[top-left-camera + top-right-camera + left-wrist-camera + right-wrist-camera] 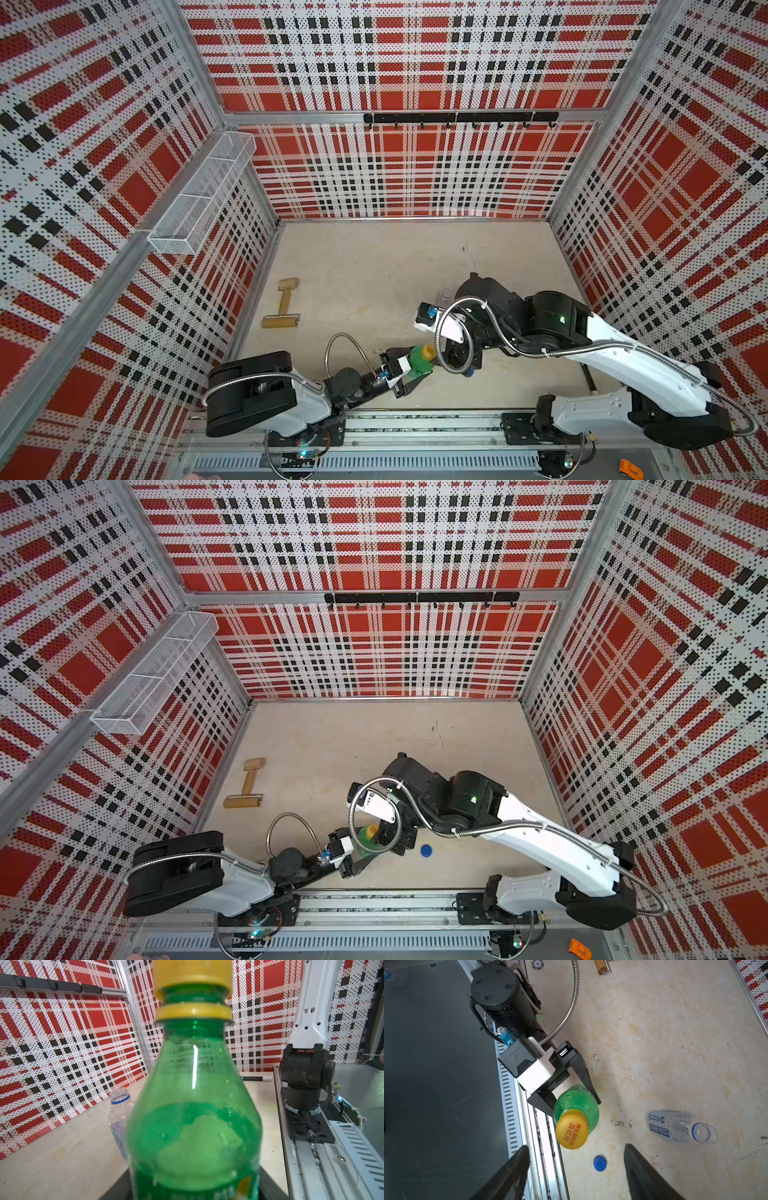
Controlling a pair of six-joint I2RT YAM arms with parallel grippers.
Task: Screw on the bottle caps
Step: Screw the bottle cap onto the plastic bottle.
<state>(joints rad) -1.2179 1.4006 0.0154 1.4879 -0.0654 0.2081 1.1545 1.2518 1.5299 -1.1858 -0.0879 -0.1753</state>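
The left gripper (574, 1103) clamps the green bottle (193, 1126) around its body, one black finger on each side, and holds it upright at the near edge of the table (374, 270), about midway across. The yellow cap (572, 1131) sits on the bottle's mouth. In the left wrist view a band of green neck shows between the cap and the yellow ring below it.

The right gripper (576, 1147) hangs above the capped bottle with its jaws spread wide. Its two dark fingers stand clear of the cap on either side and grip nothing.

The blue cap (599, 1163) lies flat on the table just right of the green bottle, touching neither bottle. In a top view it shows as a blue disc (426, 850) beside the right arm's wrist.

The clear bottle (679, 1128) stands upright and uncapped, a blue ring on its neck, farther back and to the right. The right arm partly hides it in a top view (445, 297).

A wooden roller (284, 303) lies far to the left, well apart from the bottles.
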